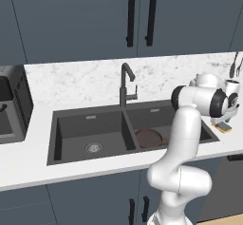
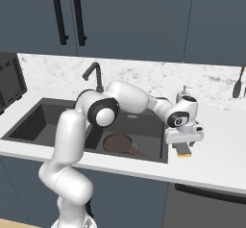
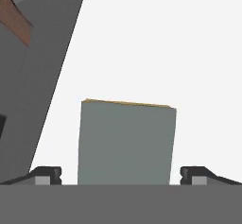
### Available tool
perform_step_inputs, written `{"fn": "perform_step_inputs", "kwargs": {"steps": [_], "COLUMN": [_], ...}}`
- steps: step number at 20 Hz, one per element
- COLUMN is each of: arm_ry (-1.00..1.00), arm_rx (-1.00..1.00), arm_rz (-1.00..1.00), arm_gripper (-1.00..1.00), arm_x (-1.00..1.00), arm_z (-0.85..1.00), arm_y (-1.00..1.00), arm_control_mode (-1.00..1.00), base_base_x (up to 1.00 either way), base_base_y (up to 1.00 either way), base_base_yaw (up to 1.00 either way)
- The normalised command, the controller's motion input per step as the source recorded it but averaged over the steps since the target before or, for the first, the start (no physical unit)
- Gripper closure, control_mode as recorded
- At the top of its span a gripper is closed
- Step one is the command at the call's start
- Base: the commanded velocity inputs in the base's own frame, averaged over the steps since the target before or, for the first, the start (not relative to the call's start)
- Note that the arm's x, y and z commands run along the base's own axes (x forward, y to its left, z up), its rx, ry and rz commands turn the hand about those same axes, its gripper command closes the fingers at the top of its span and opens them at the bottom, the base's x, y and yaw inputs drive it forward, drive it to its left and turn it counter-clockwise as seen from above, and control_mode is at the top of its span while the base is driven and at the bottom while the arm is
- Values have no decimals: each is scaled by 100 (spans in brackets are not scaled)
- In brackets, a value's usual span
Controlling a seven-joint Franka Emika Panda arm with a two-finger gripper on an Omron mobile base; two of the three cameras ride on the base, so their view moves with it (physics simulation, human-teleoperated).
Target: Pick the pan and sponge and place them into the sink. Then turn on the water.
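The dark brown pan point(image 1: 148, 137) point(image 2: 119, 143) lies in the right basin of the dark grey sink point(image 1: 71, 124) point(image 2: 29, 121). The sponge point(image 1: 225, 127) point(image 2: 183, 150) point(image 3: 125, 142), dark layer up with a yellow edge showing, rests flat on the white counter just right of the sink. My gripper point(image 1: 223, 123) point(image 2: 183, 143) point(image 3: 121, 176) hangs directly over it, open, with one fingertip on either side and a gap between each tip and the sponge. No stream falls from the dark gooseneck faucet point(image 1: 126, 84) point(image 2: 93, 75). A corner of the pan point(image 3: 14, 20) shows in the hand view.
A white soap dispenser point(image 2: 184, 96) stands on the counter behind my hand. Dark utensils point(image 1: 236, 65) point(image 2: 238, 85) hang at the far right wall. A dark appliance point(image 1: 14, 100) point(image 2: 9, 78) sits left of the sink. Cabinet doors close in overhead.
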Motion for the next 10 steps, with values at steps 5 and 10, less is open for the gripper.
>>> {"fn": "perform_step_inputs", "kwargs": {"steps": [5, 10], "arm_ry": [0, 1], "arm_rx": [0, 0], "arm_rz": [0, 0], "arm_gripper": [-100, -100], "arm_x": [0, -6], "arm_z": [-4, -23], "arm_y": [-12, 0], "arm_control_mode": [-100, -100], "base_base_x": [0, 0], "base_base_y": [0, 0], "base_base_yaw": [0, 0]}}
